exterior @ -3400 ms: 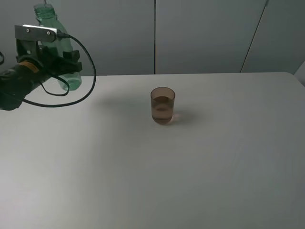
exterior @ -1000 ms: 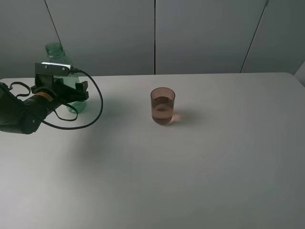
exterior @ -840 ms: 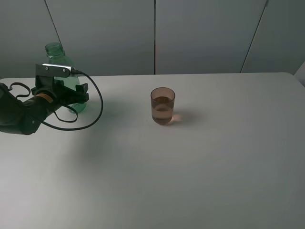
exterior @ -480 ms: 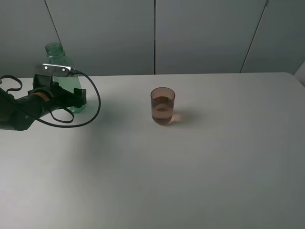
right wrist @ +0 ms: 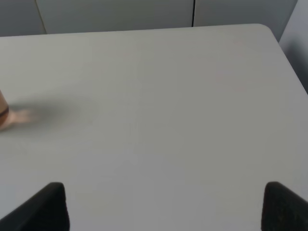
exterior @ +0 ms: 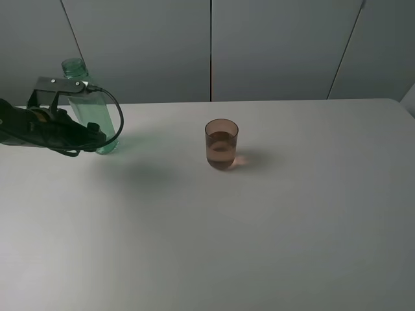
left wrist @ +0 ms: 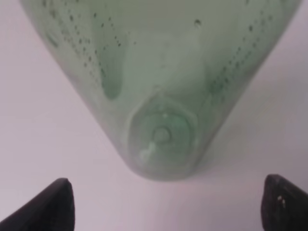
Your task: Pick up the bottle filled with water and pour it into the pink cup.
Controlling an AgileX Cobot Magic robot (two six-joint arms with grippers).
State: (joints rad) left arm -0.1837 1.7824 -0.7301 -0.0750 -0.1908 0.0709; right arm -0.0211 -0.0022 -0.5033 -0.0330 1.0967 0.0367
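Green translucent plastic fills the left wrist view: the bottle (left wrist: pixel 161 82) sits dead ahead of the left gripper (left wrist: pixel 161 204), centred between the two dark fingertips (left wrist: pixel 53 204), which stand far apart with bare table showing on both sides. Jaws wide, nothing held. In the exterior high view the bottle (exterior: pixel 87 107) stands upright on the table (exterior: pixel 259 246), neck up, uncapped, long axis vertical, at the far left. The left gripper (exterior: pixel 91 135) is low beside its lower body; from that angle I can't quite tell if a finger is brushing the base or just clear of it.

The pink cup (exterior: pixel 222 144) is upright near table centre, well apart from the bottle, with liquid showing inside. So my read is the pour is done and the bottle is back down, released.

Key relation: bottle lies straight out in front of the left jaws, axis at a slant to the approach line. Left arm is the near one by far. A straight retreat along that line should clear it; any sideways drift risks tipping a light bottle.

Right gripper (right wrist: pixel 163 207): fingertips set wide, nothing between them, only table ahead and a sliver of the pink cup (right wrist: pixel 3 111) at the frame edge.
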